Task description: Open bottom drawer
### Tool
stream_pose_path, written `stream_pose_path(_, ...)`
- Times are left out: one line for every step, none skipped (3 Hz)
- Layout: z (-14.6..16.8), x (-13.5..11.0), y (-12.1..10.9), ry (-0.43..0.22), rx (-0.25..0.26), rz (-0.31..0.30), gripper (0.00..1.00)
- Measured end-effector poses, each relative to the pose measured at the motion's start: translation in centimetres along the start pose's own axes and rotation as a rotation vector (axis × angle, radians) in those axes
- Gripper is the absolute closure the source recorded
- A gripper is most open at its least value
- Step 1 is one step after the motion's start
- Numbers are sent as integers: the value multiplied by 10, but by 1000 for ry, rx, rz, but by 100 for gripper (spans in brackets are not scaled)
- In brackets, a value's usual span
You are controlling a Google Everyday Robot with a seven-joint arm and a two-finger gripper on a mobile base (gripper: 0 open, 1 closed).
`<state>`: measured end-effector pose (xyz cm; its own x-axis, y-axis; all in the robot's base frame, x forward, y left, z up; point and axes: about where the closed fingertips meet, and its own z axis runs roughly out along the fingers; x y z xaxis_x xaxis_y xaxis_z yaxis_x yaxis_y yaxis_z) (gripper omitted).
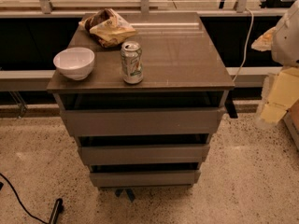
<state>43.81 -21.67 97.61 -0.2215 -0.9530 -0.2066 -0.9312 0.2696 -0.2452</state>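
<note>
The bottom drawer is the lowest and narrowest-looking of three flat grey-brown fronts on the cabinet. A dark gap shows above its top edge, and its inside is hidden. The middle drawer and the top drawer sit above it, each with a similar dark gap. My gripper is at the right edge of the view, on the pale yellowish end of my arm. It hangs beside the cabinet's right side higher than the cabinet top and touches no drawer.
On the cabinet top stand a white bowl, a drink can and a crumpled snack bag. A short dark piece sticks out at the cabinet's upper right corner. A white cable hangs behind. A black cable lies on the speckled floor at the left.
</note>
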Motion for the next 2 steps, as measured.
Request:
stream_pose_path(0,0,0,0,0,0,0)
stream_pose_path(24,-7,0,-52,0,10,0)
